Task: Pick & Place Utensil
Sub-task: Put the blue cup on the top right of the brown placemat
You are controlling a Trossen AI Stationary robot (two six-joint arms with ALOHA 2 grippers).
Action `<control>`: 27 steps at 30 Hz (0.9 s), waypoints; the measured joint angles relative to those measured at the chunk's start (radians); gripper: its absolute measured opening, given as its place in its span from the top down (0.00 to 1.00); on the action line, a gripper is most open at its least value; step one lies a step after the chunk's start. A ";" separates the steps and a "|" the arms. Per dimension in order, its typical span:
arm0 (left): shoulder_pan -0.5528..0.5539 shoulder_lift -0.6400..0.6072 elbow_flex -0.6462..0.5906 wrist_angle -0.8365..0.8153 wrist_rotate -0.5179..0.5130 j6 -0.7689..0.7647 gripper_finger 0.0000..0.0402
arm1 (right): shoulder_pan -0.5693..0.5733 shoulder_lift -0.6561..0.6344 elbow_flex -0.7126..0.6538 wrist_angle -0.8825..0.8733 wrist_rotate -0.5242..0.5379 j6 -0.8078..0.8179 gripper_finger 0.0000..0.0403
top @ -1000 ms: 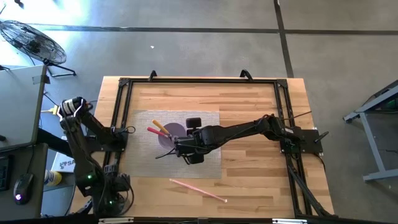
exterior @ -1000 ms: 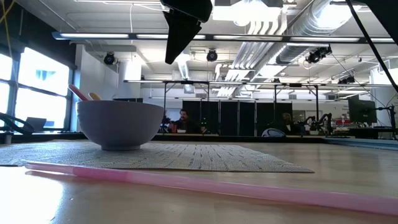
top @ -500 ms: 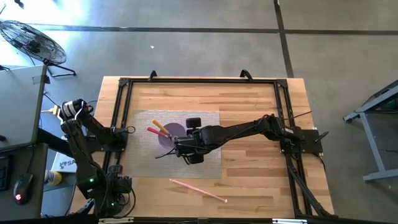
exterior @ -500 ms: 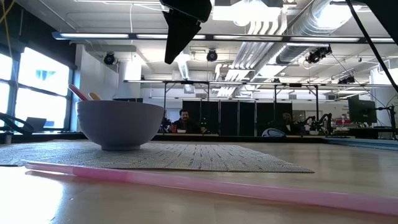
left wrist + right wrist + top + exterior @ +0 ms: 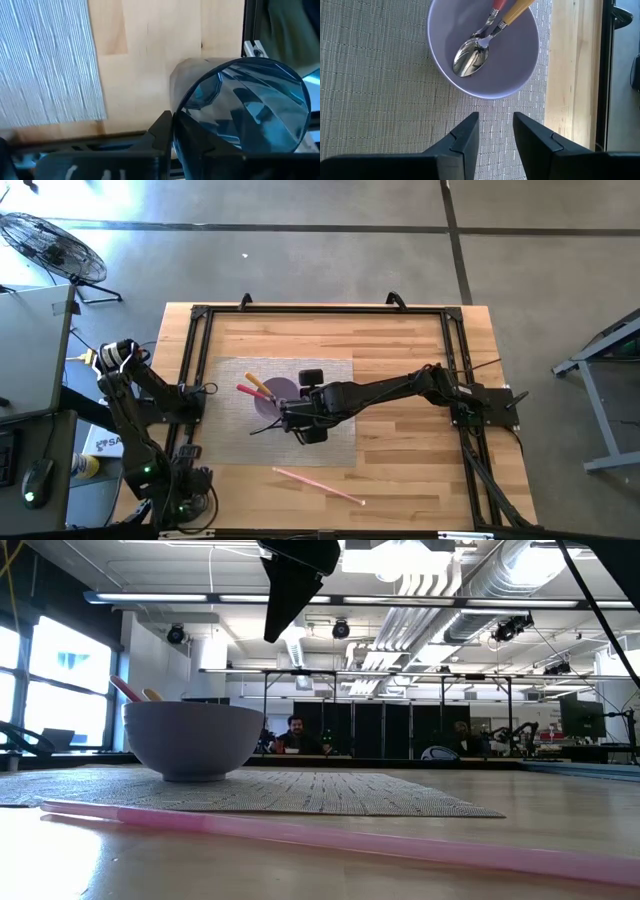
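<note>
The right claw (image 5: 494, 134) hangs above a grey woven placemat (image 5: 232, 415) near the middle of the wooden tabletop (image 5: 400, 350), its two dark fingers (image 5: 465, 137) parted with a clear gap between them and holding nothing. Just beyond the fingertips sits a lavender bowl (image 5: 520, 65) on the placemat. Inside the bowl lie two utensils: a spoon with a yellow-orange handle (image 5: 517, 10), its shiny head resting on the bowl's floor, and a second utensil with a red handle (image 5: 498, 3) lying close against it. In the overhead view both handles (image 5: 254, 387) stick out over the bowl's rim, pointing toward the tabletop's far left corner. The low view shows the same bowl (image 5: 192, 740) standing upright on the mat, with the two handle tips showing above its rim and the right arm's dark claw high above it.

A long pink utensil (image 5: 318, 485) lies flat on the bare wood off the mat's near edge, angled toward the near right corner; in the low view it runs across the foreground (image 5: 330, 840).

The left arm reaches down over the tabletop's near left corner. Its claw (image 5: 172, 131) is clamped on a clear blue-tinted plastic cup (image 5: 245, 115), held over bare wood beside the placemat's edge.

People sit far off in the room behind the tabletop.
</note>
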 joint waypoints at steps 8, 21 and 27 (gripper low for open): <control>0.101 -0.043 0.000 -0.105 -0.043 0.117 0.97 | -0.003 0.000 0.000 0.030 -0.038 0.003 0.72; 0.344 -0.199 0.001 -0.221 -0.086 0.338 0.99 | -0.004 0.001 -0.089 0.169 -0.148 0.005 0.72; 0.499 -0.200 0.000 -0.227 -0.085 0.512 0.99 | -0.011 0.001 -0.174 0.286 -0.240 -0.052 0.72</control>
